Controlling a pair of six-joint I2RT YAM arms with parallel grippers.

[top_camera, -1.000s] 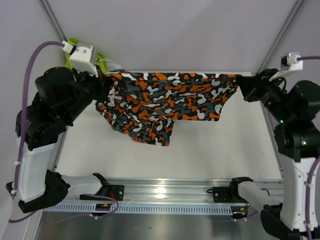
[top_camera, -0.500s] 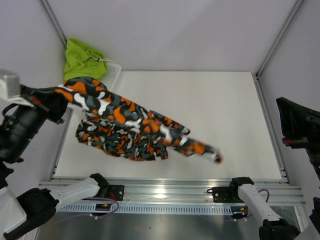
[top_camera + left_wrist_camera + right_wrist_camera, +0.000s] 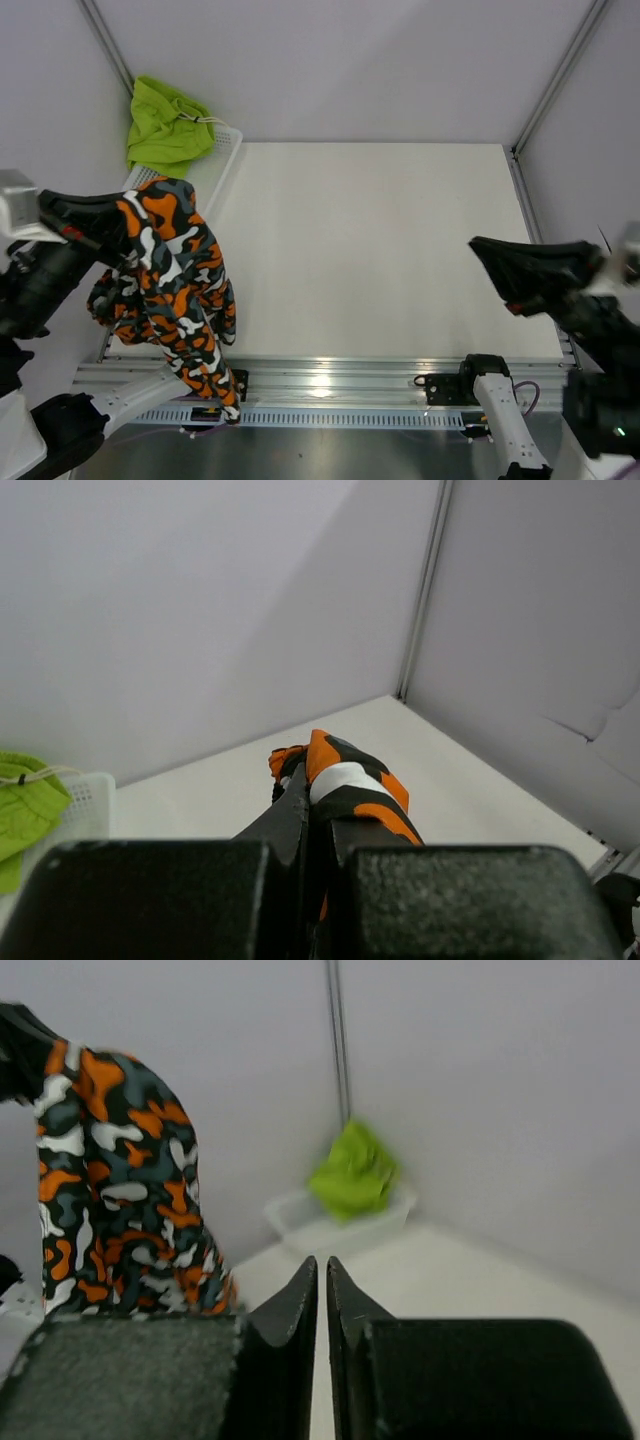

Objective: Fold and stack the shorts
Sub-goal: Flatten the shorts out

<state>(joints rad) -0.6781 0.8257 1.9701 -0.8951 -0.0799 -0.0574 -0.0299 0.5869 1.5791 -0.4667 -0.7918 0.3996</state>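
Since half a second back, the camo shorts (image 3: 170,270) have swung off the middle of the worktop (image 3: 380,250) and now hang bunched at its left edge. The right hand (image 3: 482,250) has moved further in over the right side.

The left hand (image 3: 118,226) is clenched on the upper end of the camo shorts. The left wrist view shows its two fingers (image 3: 300,805) pressed together with orange, white and black cloth squeezed between and over them. From that grip the cloth drops in a loose column, and its lowest tip lies across the metal rail (image 3: 340,385) at the near edge.

The right hand is well apart from the cloth and grasps nothing. Its own camera shows its fingers (image 3: 290,1310) all but together, with only a thin slit between them.

The green shorts (image 3: 165,125) sit crumpled in the white basket (image 3: 228,140) at the far left corner, spilling over its rim, with a white drawstring showing on top.
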